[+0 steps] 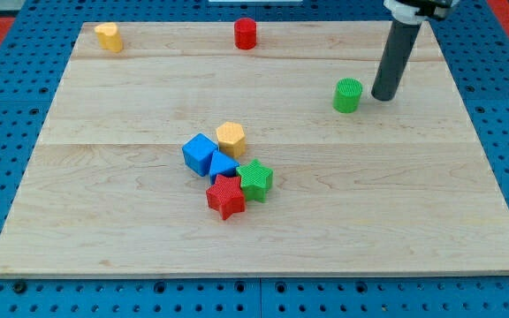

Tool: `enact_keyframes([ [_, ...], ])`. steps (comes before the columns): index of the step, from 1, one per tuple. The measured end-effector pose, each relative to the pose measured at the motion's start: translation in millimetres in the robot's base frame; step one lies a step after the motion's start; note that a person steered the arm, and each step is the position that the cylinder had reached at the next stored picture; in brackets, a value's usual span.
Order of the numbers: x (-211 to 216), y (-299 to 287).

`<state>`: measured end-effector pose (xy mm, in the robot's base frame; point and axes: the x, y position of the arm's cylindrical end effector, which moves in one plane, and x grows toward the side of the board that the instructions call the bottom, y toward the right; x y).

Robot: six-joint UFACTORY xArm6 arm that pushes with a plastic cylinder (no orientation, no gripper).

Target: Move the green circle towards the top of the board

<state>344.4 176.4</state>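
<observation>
The green circle (347, 94) is a short green cylinder standing on the wooden board (414, 221) in the right half, above the middle. My tip (383, 96) is the lower end of the dark rod. It stands just to the right of the green circle, with a small gap between them, at about the same height in the view.
A red cylinder (245, 34) and a yellow heart-like block (109, 37) stand near the board's top edge. A cluster sits near the middle: yellow hexagon (231, 139), blue cube (200, 153), a second blue block (223, 165), green star (255, 179), red star (226, 196).
</observation>
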Motion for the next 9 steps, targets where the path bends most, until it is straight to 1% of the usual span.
enact_keyframes([
  [1, 46, 12],
  [2, 54, -27],
  [3, 24, -42],
  [4, 1, -43],
  [5, 2, -62],
  [6, -8, -81],
  [7, -50, -67],
  [8, -78, -38],
  [9, -69, -58],
])
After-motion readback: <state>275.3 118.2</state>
